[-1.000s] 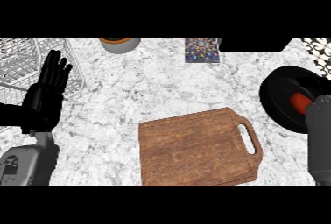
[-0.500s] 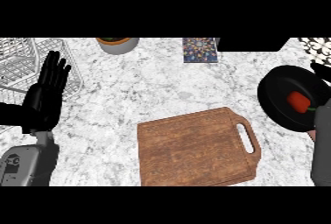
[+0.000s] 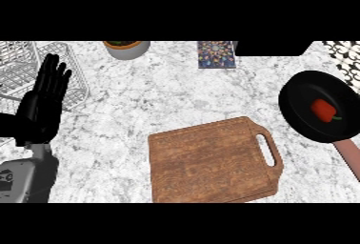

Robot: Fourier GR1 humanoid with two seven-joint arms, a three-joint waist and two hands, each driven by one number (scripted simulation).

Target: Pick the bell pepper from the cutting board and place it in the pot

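Observation:
A red bell pepper [image 3: 323,110] lies inside the black pot [image 3: 302,114] at the right edge of the counter, with the pot's reddish handle [image 3: 349,155] pointing toward the lower right. The wooden cutting board [image 3: 211,162] sits bare in the lower middle, its handle slot on the right side. My left hand [image 3: 42,105] rests open at the left edge, fingers straight and pointing up. My right hand does not show in the view.
A wire dish rack [image 3: 28,66] stands at the far left behind my left hand. A grey bowl-like planter [image 3: 126,48] sits at the back, and a small patterned book or tile [image 3: 216,54] lies to its right. A patterned cloth [image 3: 345,57] shows at the top right corner.
My right arm, which was over the pot at the right edge, has pulled back out of view. The pepper stays in the pot. The left hand has moved slightly to the left.

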